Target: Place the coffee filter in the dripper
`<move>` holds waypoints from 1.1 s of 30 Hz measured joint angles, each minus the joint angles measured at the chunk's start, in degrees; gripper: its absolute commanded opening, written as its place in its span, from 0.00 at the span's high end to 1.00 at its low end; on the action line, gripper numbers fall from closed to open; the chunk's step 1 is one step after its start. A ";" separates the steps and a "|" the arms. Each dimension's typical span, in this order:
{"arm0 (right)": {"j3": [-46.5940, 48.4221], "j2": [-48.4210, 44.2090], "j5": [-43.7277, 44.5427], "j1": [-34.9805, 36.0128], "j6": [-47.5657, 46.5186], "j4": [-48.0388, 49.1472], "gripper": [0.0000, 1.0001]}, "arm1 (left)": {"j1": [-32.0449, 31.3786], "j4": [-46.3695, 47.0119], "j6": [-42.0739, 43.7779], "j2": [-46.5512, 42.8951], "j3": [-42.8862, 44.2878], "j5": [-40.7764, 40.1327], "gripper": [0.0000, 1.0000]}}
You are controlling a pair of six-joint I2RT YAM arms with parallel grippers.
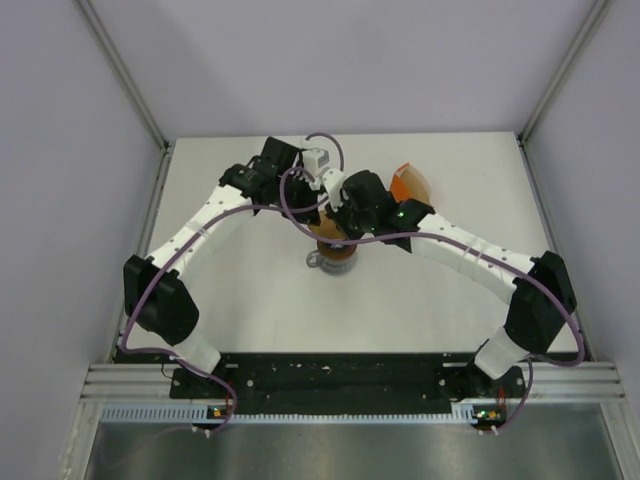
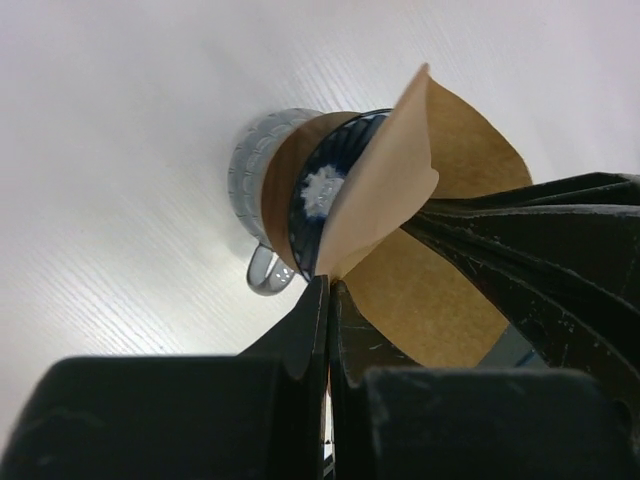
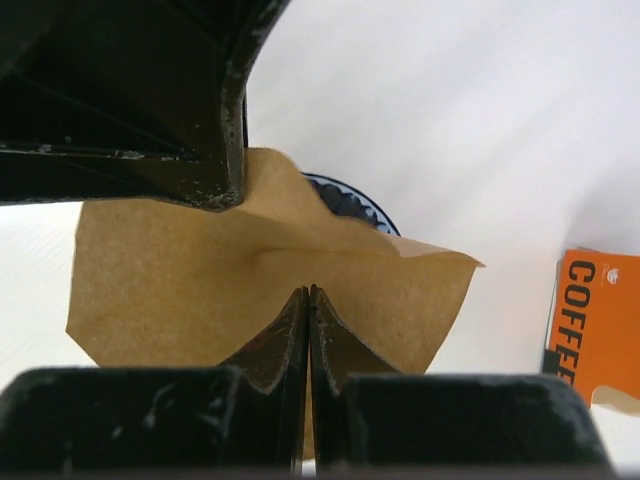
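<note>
The coffee filter [image 2: 410, 180] is a tan paper cone, partly spread open and held in the air just above the dripper. The dripper [image 2: 318, 195] is a blue ribbed cone sitting in a flat brown ring [image 2: 281, 190] on a grey handled cup [image 2: 248, 165]. My left gripper [image 2: 330, 284] is shut on one edge of the filter. My right gripper [image 3: 308, 292] is shut on the filter's [image 3: 180, 275] other edge. The dripper's rim [image 3: 352, 200] peeks out behind the paper. In the top view both grippers [image 1: 330, 200] [image 1: 345, 222] meet over the cup.
An orange printed packet of filters [image 3: 595, 330] lies to the right of the cup, also in the top view [image 1: 412, 183]. The white table [image 1: 250, 300] has walls on three sides. The two wrists crowd close together above the cup.
</note>
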 measured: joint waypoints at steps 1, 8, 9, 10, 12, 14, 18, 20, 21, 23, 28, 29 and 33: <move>0.83 0.76 0.13 0.15 -0.31 -0.66 1.00 | 0.33 -0.04 -0.02 0.00 -0.09 -0.55 1.00; 3.32 3.50 0.31 0.33 -0.83 -2.60 1.00 | 1.33 -0.26 0.15 0.07 -0.66 -3.93 0.73; 3.56 3.61 0.26 0.33 -0.87 -2.91 1.00 | 1.40 -0.28 0.17 0.07 -0.66 -4.04 0.65; 3.65 3.69 0.28 0.35 -0.85 -3.04 1.00 | 1.46 -0.33 0.20 0.07 -0.66 -4.07 0.62; 3.65 3.78 0.13 0.39 -1.31 -3.45 1.00 | 1.68 -0.52 0.04 0.09 -0.66 -3.85 0.56; 3.67 4.02 0.00 0.63 -1.88 -4.00 1.00 | 2.19 -0.96 -0.37 0.11 -0.48 -3.63 0.48; 4.94 4.48 -0.44 1.22 -2.62 -4.35 1.00 | 4.04 -1.62 -0.98 0.11 -0.15 -0.94 0.36; 6.10 5.01 -0.96 1.38 -3.17 -4.44 1.00 | 4.74 -1.62 -1.09 0.11 0.15 1.62 0.32; 7.04 5.53 -1.22 1.51 -3.43 -4.46 1.00 | 4.94 -1.62 -1.22 0.11 0.33 3.04 0.32; 8.55 6.27 -1.46 1.73 -3.93 -4.72 1.00 | 6.14 -1.73 -1.68 0.11 0.50 5.95 0.30; 11.06 7.85 -1.57 1.86 -5.18 -4.17 1.00 | 10.78 -1.95 -2.69 0.11 0.50 12.85 0.27; 11.45 8.22 -1.55 1.86 -5.42 -4.07 1.00 | 11.26 -2.14 -2.67 0.11 0.50 13.57 0.27; 12.33 9.20 -1.99 1.86 -5.79 -4.63 1.00 | 11.85 -2.36 -2.97 0.07 -0.24 14.16 0.27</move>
